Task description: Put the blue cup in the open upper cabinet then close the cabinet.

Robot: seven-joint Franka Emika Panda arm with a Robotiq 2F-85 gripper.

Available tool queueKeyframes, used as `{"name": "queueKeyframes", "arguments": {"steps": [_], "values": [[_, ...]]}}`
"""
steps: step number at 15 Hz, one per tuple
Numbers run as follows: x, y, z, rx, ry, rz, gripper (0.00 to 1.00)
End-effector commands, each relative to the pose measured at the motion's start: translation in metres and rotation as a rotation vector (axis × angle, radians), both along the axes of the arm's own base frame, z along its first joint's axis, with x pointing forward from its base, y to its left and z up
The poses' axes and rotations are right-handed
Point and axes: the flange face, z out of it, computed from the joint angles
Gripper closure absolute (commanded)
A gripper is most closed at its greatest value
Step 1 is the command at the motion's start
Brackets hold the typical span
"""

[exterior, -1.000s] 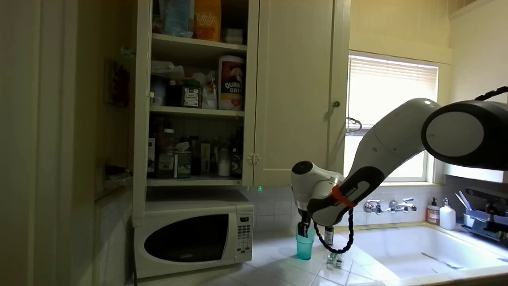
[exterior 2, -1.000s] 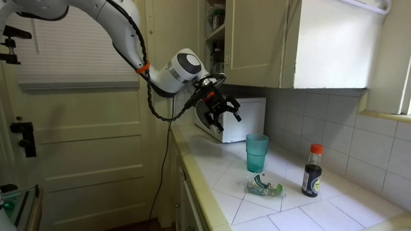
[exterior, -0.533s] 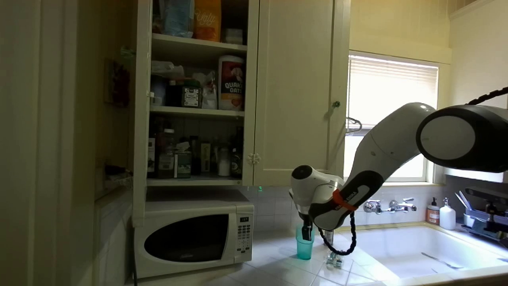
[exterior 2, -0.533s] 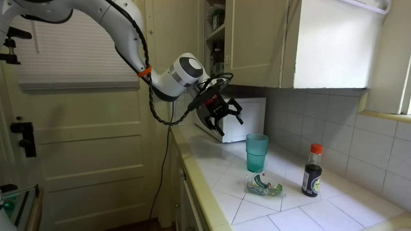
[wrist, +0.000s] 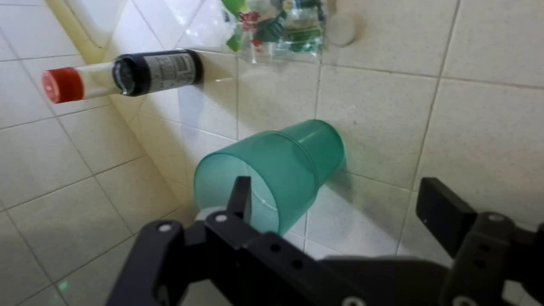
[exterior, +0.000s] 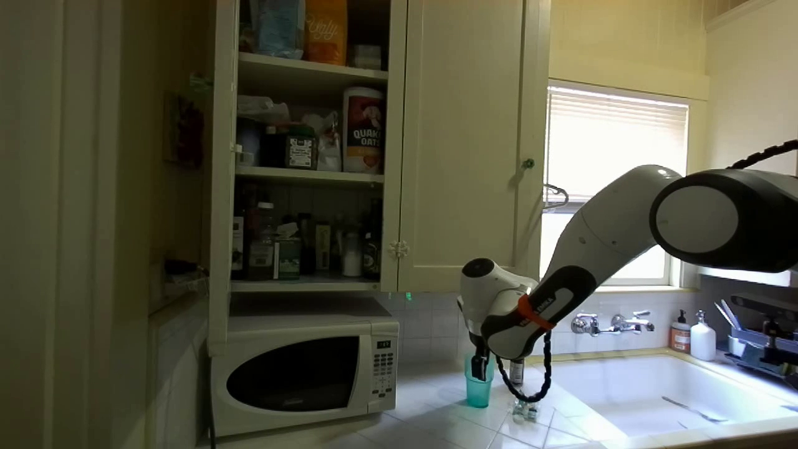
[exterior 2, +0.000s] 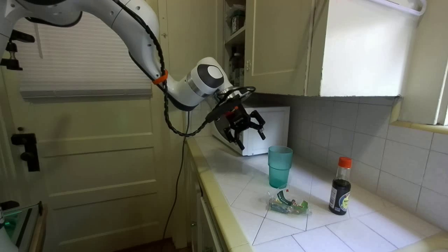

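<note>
The blue cup is standing bolt upright on the tiled counter, long axis vertical, wide mouth facing straight up and the narrower base down on the tiles. The wrist view makes it look slanted, mouth toward the near left and base toward the far right, but both exterior views have it plumb. Gripper is released, fingers spread wide; in an exterior view it hangs left of the cup with a visible gap. Microwave is left of the cup too, a red-capped bottle stands off to the right, and a crinkly plastic packet lies on the near side. The upper cabinet is open, up and left of the cup.
</note>
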Motion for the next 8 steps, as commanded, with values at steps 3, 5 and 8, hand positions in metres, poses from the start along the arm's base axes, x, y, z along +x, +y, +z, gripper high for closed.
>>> {"name": "queueKeyframes", "arguments": {"steps": [3, 5, 8], "values": [[-0.005, -0.028, -0.022, 0.218, -0.04, -0.228, 0.0], [-0.013, -0.041, -0.021, 0.261, -0.063, -0.327, 0.0], [-0.024, -0.053, -0.024, 0.334, -0.1, -0.464, 0.0]]}}
